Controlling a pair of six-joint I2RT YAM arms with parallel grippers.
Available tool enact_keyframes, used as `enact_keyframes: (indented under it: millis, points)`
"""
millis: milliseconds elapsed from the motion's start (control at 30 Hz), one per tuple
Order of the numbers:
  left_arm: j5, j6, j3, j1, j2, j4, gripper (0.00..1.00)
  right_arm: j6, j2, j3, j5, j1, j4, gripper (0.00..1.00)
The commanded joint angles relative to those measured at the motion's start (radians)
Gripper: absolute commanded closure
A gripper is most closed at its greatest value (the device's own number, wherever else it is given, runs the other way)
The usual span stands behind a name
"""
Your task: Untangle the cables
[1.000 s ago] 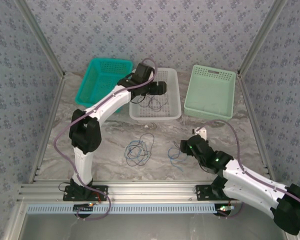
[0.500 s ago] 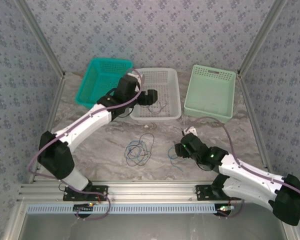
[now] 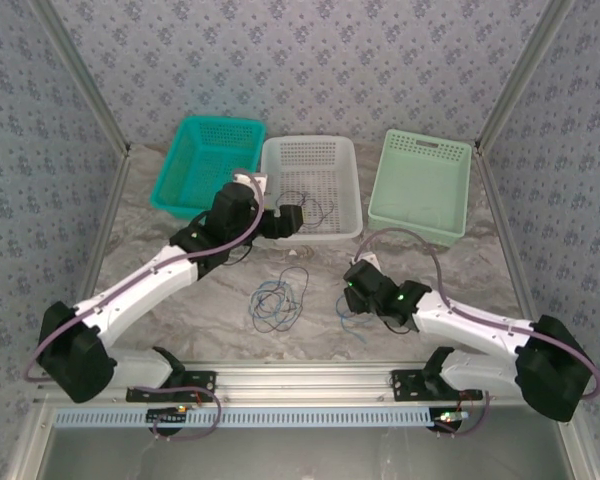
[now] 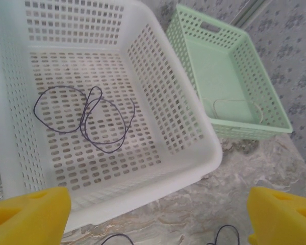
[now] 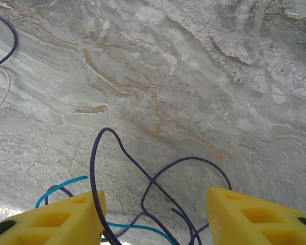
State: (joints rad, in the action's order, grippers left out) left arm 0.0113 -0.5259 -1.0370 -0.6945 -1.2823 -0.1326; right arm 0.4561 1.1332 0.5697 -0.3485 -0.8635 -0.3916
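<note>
Cables [image 3: 276,302] lie in thin, dark, loose loops.

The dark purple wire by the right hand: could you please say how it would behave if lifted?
Probably floppy: the purple wire lies in thin, loose curves, so it should droop. Likely very light. It seemingly crosses a teal wire by the right hand, which may drag along.

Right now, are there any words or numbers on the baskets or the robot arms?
None can be read: the teal basket, white basket, green basket, left arm and right arm carry no writing. The wallpaper has only a flower pattern.
</note>
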Motion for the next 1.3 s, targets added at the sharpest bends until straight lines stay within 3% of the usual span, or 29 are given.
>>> enact_keyframes:
  millis: [0,233,433,633,700,767,867,1267]
  points:
    - [-0.009,-0.017,0.031,-0.021,0.048,0.056,0.11,0.007,0.032,0.035,-0.031,0.006,0.036,0.55]
    - [-0.057,-0.032,0.108,-0.091,0.063,0.068,0.09,0.023,0.025,0.049,-0.094,0.004,0.016,0.84]
    - [-0.074,-0.057,0.155,-0.146,0.018,0.104,0.09,0.013,-0.144,0.010,-0.095,-0.007,0.024,0.83]
    - [-0.052,-0.055,0.112,-0.203,-0.107,0.123,0.11,0.013,-0.271,0.000,-0.062,-0.006,-0.001,0.88]
    - [-0.052,-0.042,0.083,-0.221,-0.144,0.104,0.12,-0.015,-0.263,0.009,-0.040,-0.001,-0.023,0.82]
    - [-0.066,-0.051,0.081,-0.231,-0.159,0.103,0.13,-0.022,-0.228,0.024,-0.028,0.004,-0.064,0.67]
    - [-0.100,-0.075,0.104,-0.230,-0.143,0.106,0.12,-0.039,-0.158,0.039,0.023,0.013,-0.078,0.59]
    - [-0.094,-0.108,0.184,-0.249,-0.078,0.116,0.12,-0.056,0.034,0.073,0.055,0.061,-0.017,0.58]
